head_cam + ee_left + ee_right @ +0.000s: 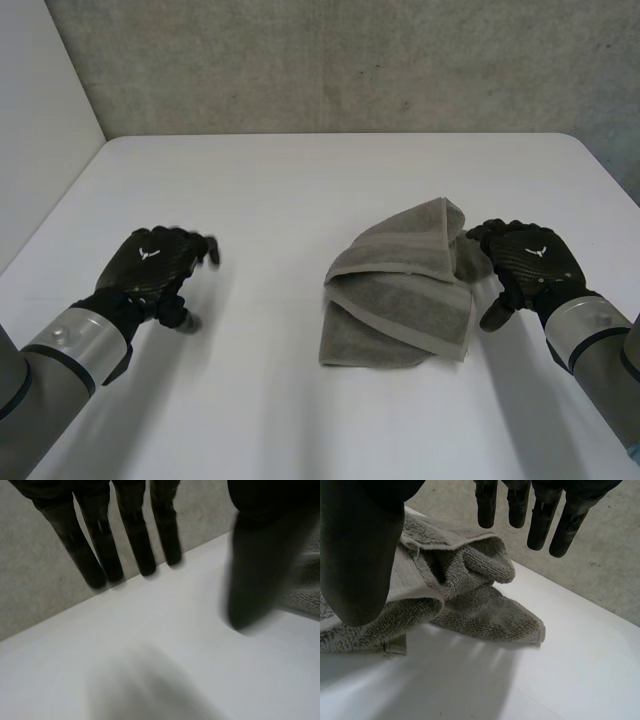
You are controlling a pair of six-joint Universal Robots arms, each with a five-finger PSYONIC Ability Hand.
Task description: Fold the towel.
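Right robot hand (527, 262) hangs with fingers straight and spread, pinching nothing, just beside the towel (405, 290). That towel lies loosely bunched over itself, right of the worktop's (300, 180) middle. Left robot hand (150, 262), fingers spread, is well apart from it.

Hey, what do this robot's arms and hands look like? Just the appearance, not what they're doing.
The left hand and right hand are black and glove-like, with slim segmented fingers and a small white emblem on the back of each. Each hand joins a rounded, glossy grey section of the left arm and right arm, edged by a dark band.
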